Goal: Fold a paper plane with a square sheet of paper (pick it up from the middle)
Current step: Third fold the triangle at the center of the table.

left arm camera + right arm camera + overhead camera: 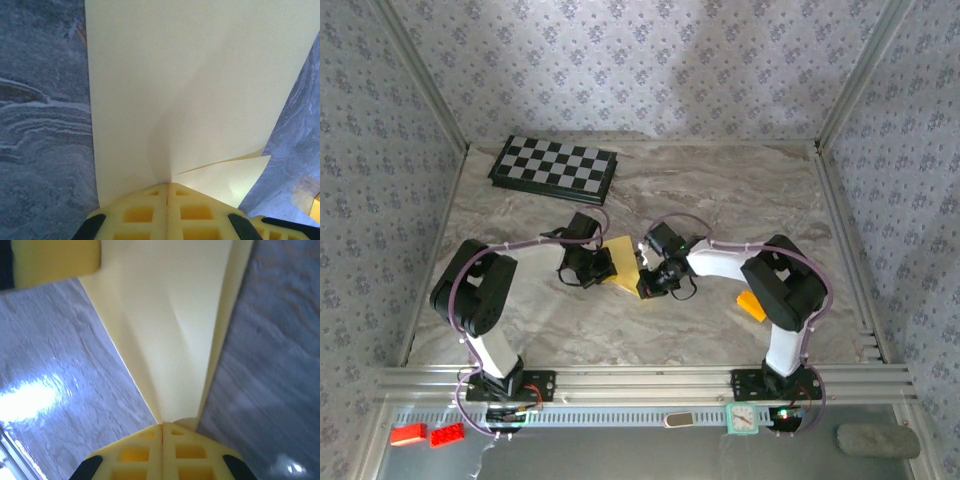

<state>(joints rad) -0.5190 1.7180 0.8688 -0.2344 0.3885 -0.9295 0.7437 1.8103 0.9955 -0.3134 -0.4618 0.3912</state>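
Left gripper (167, 187): I read its yellow fingers as pressed together, pinching one edge of the square sheet of paper (190, 90). The sheet fans away toward 12 o'clock with a soft crease up its middle and a folded flap at 4 o'clock. Right gripper (163, 427): fingers likewise clamped on the sheet, which narrows to a point at the pinch. From overhead the sheet sits mid-table (520, 320), with the left gripper at its 9 o'clock and the right at its 4 o'clock. I cannot tell whether it is lifted or resting. Checkerboard (553, 165) lies well apart at 11 o'clock; orange block (752, 305) at 4 o'clock, beside the right arm.
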